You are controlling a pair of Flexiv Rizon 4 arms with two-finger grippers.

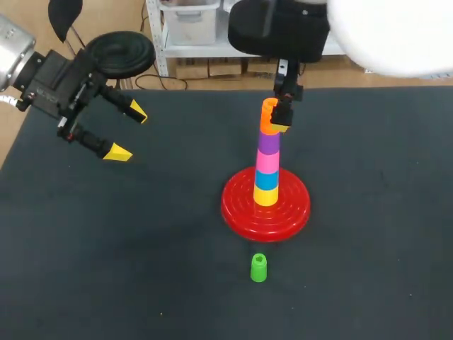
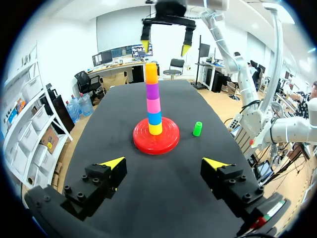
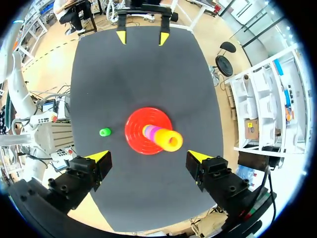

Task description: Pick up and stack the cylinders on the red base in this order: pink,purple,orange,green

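Observation:
On the red base (image 1: 244, 212) stands a straight stack: yellow at the bottom, then blue, the pink cylinder (image 1: 267, 161), the purple cylinder (image 1: 268, 143) and the orange cylinder (image 1: 267, 122) on top. My right gripper (image 3: 148, 157) hangs open directly above the stack, its fingers clear of the orange cylinder (image 3: 171, 141). The green cylinder (image 1: 259, 268) stands alone on the mat in front of the base and also shows as the green cylinder (image 2: 197, 129). My left gripper (image 1: 127, 132) is open and empty at the table's far left, well away from the stack.
The black mat (image 1: 127, 248) covers the whole table. Apart from the base, the stack and the green cylinder, nothing else lies on it.

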